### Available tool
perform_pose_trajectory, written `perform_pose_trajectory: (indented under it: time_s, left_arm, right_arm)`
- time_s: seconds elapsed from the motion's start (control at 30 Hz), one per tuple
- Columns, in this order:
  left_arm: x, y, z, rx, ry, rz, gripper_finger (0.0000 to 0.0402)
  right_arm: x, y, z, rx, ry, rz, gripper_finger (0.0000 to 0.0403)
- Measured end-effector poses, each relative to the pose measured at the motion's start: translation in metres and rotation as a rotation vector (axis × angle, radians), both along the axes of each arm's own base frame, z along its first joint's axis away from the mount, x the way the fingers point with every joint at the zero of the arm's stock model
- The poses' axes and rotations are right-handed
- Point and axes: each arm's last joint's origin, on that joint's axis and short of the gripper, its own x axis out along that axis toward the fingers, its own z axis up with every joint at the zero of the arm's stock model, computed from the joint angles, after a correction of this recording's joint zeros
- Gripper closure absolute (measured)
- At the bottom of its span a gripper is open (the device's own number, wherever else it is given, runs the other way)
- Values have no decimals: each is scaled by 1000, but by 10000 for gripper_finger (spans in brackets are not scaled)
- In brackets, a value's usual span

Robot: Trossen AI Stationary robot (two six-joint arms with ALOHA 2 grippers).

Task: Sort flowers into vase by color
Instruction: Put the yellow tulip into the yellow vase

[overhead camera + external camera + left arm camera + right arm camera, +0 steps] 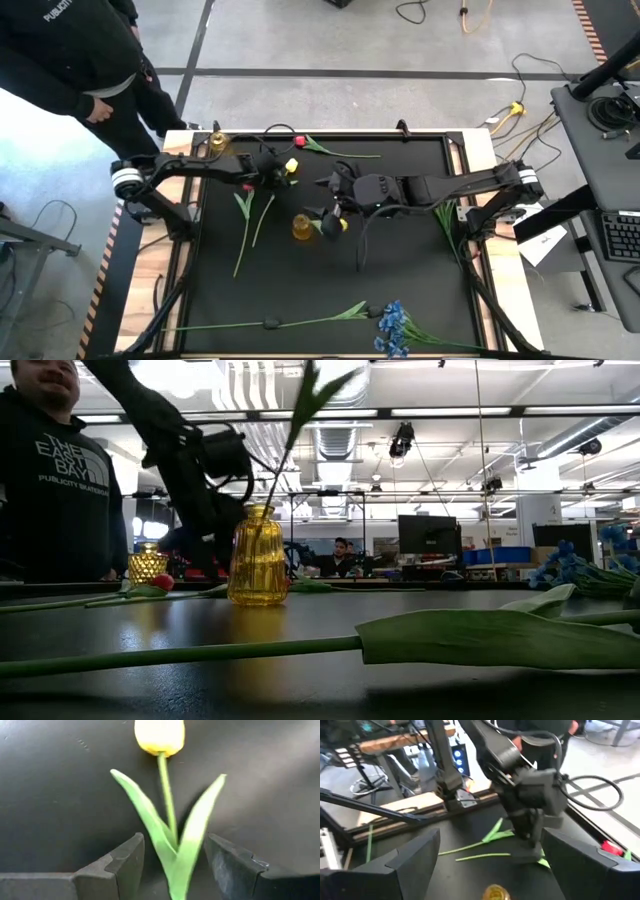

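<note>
Yellow tulip point(160, 737) lying flat on the black surface point(60, 795), stem and two green leaves running back between the spread fingers point(125, 862) of the left gripper point(172, 865), untouched by either. Right gripper point(333, 215) hovering above the amber glass vase point(302, 227) at mid-surface, fingers spread, one yellow tulip already standing in it. Red tulips point(243, 215) alongside; blue blossoms point(393, 330) at the near edge. Person in a dark hoodie point(55, 480) standing behind, monitors beyond.
</note>
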Motion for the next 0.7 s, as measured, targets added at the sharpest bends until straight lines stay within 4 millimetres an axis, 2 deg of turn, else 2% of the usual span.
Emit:
perform_pose_trajectory:
  time_s: [0.17, 0.27, 0.37, 0.5, 0.6, 0.7]
  left_arm:
    - [3, 6, -13, -4, 19, 19, 209]
    - [7, 8, -20, -4, 10, 17, 234]
    - [10, 9, -22, -7, -14, 16, 285]
    - [11, 9, -22, -15, -22, 24, 377]
    - [8, 8, -13, -15, -43, 19, 391]
    - [3, 4, 13, 10, -129, 2, 398]
  right_arm:
    - [-4, 0, 11, -5, -26, -3, 62]
    - [-6, 0, 17, -9, -40, 0, 66]
    - [-11, -1, 32, -22, -75, 6, 70]
    - [-24, -3, 56, -41, -104, 11, 71]
    - [-36, -5, 69, -68, -88, 18, 71]
    - [-51, -8, 77, -111, -75, -26, 71]
